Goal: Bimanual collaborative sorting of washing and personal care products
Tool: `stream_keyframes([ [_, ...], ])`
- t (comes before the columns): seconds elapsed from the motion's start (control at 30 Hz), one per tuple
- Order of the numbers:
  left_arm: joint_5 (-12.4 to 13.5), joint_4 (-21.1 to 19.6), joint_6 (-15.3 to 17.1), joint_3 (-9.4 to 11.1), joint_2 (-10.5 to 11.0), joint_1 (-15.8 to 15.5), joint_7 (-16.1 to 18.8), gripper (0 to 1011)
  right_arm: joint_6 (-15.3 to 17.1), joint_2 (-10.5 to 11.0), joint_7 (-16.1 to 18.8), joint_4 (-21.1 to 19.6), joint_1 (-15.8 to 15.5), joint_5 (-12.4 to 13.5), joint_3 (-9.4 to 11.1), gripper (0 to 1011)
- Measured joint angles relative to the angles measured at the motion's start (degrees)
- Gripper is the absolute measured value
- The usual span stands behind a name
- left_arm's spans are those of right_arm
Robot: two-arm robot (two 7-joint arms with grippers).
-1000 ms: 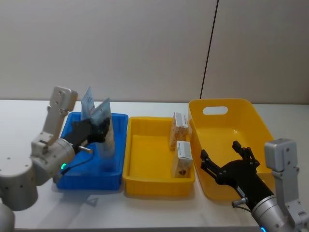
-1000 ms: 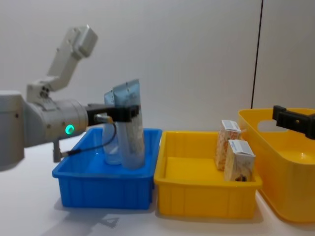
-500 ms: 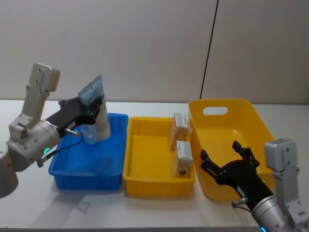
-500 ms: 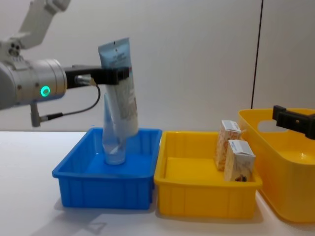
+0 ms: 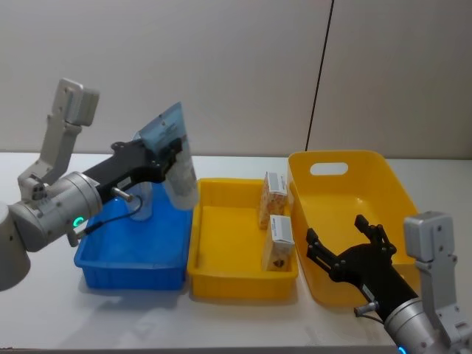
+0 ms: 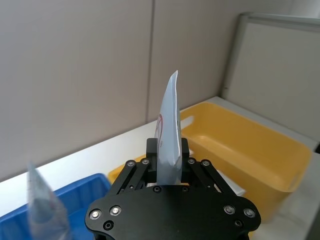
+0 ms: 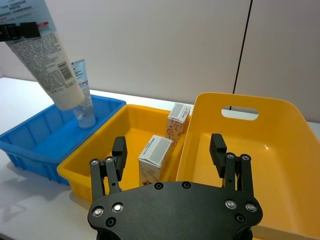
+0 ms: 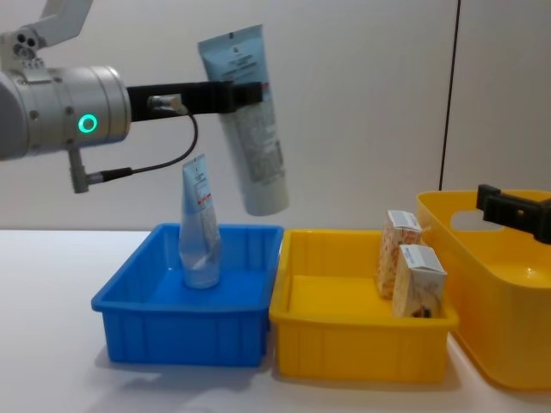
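My left gripper (image 8: 245,90) is shut on the crimped end of a pale-blue tube (image 8: 254,120), which hangs tilted in the air above the seam between the blue bin (image 8: 181,331) and the yellow tray (image 8: 362,348). The left wrist view shows that tube (image 6: 169,130) edge-on between the fingers. A second tube (image 8: 200,228) stands upright in the blue bin. Two orange-and-cream cartons (image 5: 274,193) (image 5: 279,240) stand at the right side of the yellow tray. My right gripper (image 5: 346,247) hovers open and holds nothing at the near left of the large yellow basket (image 5: 369,166).
The three containers sit side by side on a white table: blue bin left, yellow tray middle, handled yellow basket right. A grey wall with a dark vertical seam stands close behind. Bare table lies in front of and left of the bins.
My left gripper has lifted the tube out of the blue bin and carried it up and to the right, toward the yellow tray. The right arm has not moved.
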Motion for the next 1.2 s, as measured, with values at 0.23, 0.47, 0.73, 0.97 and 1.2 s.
stream_keyframes([
  [0.23, -2.1, 0.4, 1.3, 1.7, -0.5, -0.9, -4.3, 211, 0.0, 0.0, 0.0, 0.0, 0.0, 0.0, 0.0, 1003],
  [0.47, -3.1, 0.9, 2.4, 3.4, -0.8, -1.5, -7.0, 213, 0.0, 0.0, 0.0, 0.0, 0.0, 0.0, 0.0, 1003],
  [0.73, -3.8, 1.2, 3.2, 4.6, -1.1, -1.8, -8.7, 213, 1.4, -0.1, 1.2, -1.1, 0.2, 1.1, 0.1, 1003],
  [0.97, -4.1, 1.4, 3.5, 5.1, -1.2, -2.0, -9.5, 213, 4.7, 0.0, 3.5, -3.3, 1.2, 3.6, 0.1, 1003],
  [1.2, -4.3, 1.4, 3.7, 5.4, -1.3, -2.1, -10.0, 213, 9.3, 0.1, 5.4, -5.2, 2.7, 6.0, -0.6, 1003],
])
